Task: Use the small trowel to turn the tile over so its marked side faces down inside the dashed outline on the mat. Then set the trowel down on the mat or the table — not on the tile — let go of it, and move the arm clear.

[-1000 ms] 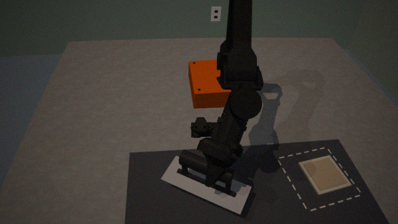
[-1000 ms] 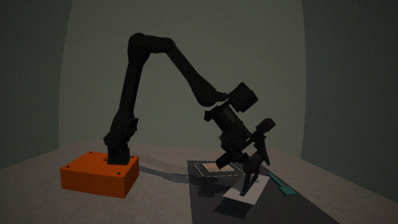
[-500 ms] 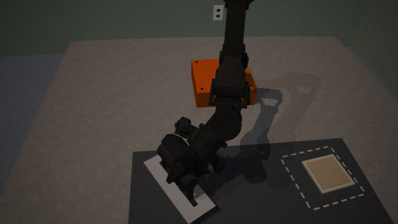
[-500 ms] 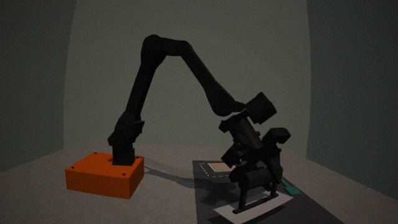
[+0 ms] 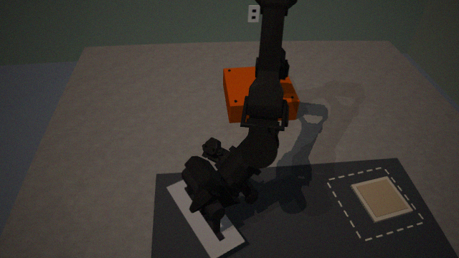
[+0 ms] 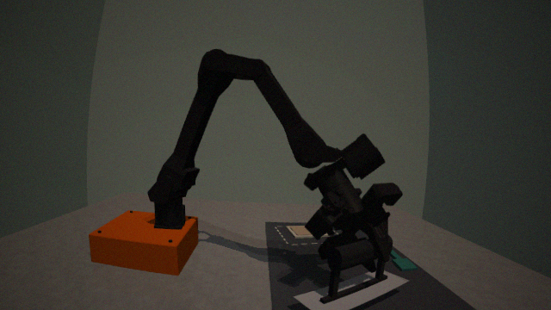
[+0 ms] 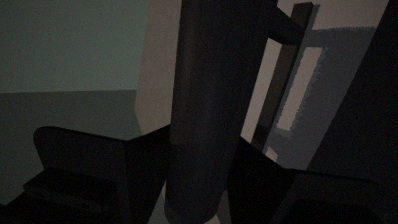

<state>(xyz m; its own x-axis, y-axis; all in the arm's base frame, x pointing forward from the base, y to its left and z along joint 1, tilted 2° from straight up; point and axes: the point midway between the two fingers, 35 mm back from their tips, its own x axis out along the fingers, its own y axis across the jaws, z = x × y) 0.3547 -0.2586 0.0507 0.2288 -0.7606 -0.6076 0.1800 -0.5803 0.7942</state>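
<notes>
1. Tile (image 5: 381,198) (image 6: 301,232): in the top view it lies flat inside the dashed outline (image 5: 353,223) (image 6: 281,236), toward the outline's 3 o'clock side. Its plain tan face shows with no mark on it, so I judge the turning done.
2. The gripper (image 5: 213,206) (image 6: 359,247) (image 7: 204,129) is closed on the thick dark handle of the trowel (image 5: 229,247) (image 6: 389,282) (image 7: 212,75). From the trowel, seen from above, the tile is at 3 o'clock, well apart.
3. The step in hand looks like setting the trowel down. Its pale blade runs from 11 to 5 o'clock over the mat (image 5: 287,233) (image 6: 284,275). A dark shadow edges it; whether it touches the mat, I cannot tell.
4. Should the fingers part while the blade is raised or tilted, the trowel could drop, rock or slide. Lowering it level until it rests would guard against that.
5. Pressing too far down could skid the blade or twist the handle between the fingers.
6. After release, a finger could catch the handle or its supports and drag the tool; open wide and withdraw along the fingers' own line.
7. A low sweep toward 3 o'clock could nudge the tile over the nearby dashes; rise first, then clear off toward 12 o'clock.
</notes>
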